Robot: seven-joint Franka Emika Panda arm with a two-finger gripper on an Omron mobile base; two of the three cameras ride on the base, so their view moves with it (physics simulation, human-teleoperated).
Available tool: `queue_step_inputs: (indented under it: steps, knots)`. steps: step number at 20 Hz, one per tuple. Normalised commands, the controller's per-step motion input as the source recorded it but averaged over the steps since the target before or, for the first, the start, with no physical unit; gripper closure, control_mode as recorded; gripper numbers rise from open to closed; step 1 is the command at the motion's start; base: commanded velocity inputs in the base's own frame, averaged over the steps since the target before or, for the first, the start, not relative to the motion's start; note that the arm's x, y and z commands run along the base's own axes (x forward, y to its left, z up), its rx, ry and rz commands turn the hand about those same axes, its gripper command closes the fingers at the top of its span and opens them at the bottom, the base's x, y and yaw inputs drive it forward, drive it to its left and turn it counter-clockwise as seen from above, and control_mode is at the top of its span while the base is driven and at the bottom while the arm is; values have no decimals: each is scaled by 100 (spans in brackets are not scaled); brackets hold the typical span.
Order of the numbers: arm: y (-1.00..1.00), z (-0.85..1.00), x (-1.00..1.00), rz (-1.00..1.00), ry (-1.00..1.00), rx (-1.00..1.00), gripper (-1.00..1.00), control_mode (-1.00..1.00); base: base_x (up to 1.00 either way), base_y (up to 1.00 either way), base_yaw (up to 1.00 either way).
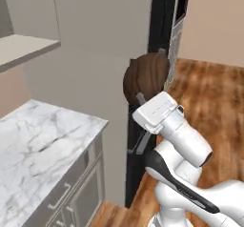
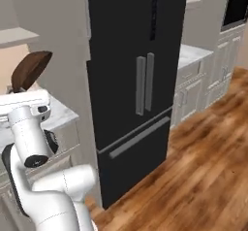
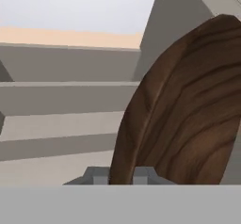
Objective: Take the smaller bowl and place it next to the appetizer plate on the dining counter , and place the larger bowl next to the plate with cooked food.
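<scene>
The pincer (image 3: pixel 121 175) is clamped on the rim of the smaller bowl (image 1: pixel 145 77), one fingertip (image 3: pixel 96 176) on each side of the wall, as the hand view shows. The bowl stands on edge above the pincer, extending directly away from the fingertips, with its rim plane roughly in line with the pincer's approach axis; the wood-grained surface faces the hand camera. In the right base view the bowl (image 2: pixel 31 70) rides at the top of the raised arm, tilted, clear of all surfaces. A marble bench (image 1: pixel 43 140) lies below and to one side of the pincer, and a black refrigerator (image 2: pixel 133 79) stands beyond it. Neither plate is among the things shown here, so the direction from the pincer to the set-down point cannot be determined. Judgement: the transport phase is in hand; the bowl must be rotated from on-edge to base-down before release.
</scene>
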Motion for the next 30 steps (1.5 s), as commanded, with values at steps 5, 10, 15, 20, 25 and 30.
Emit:
queue_step_inputs:
  steps: [5, 10, 15, 20, 25, 30]
  knots:
    - [0, 0, 0, 0, 0, 0, 100, 100, 0, 0, -76]
    - [0, 0, 0, 0, 0, 0, 100, 100, 0, -1, -68]
    - [0, 0, 0, 0, 0, 0, 100, 100, 17, -20, -63]
    - [0, 0, 0, 0, 0, 0, 100, 100, 87, -42, -55]
    - [0, 0, 0, 0, 0, 0, 100, 100, 100, 22, -41]
    - [0, 0, 0, 0, 0, 0, 100, 100, 100, 85, -31]
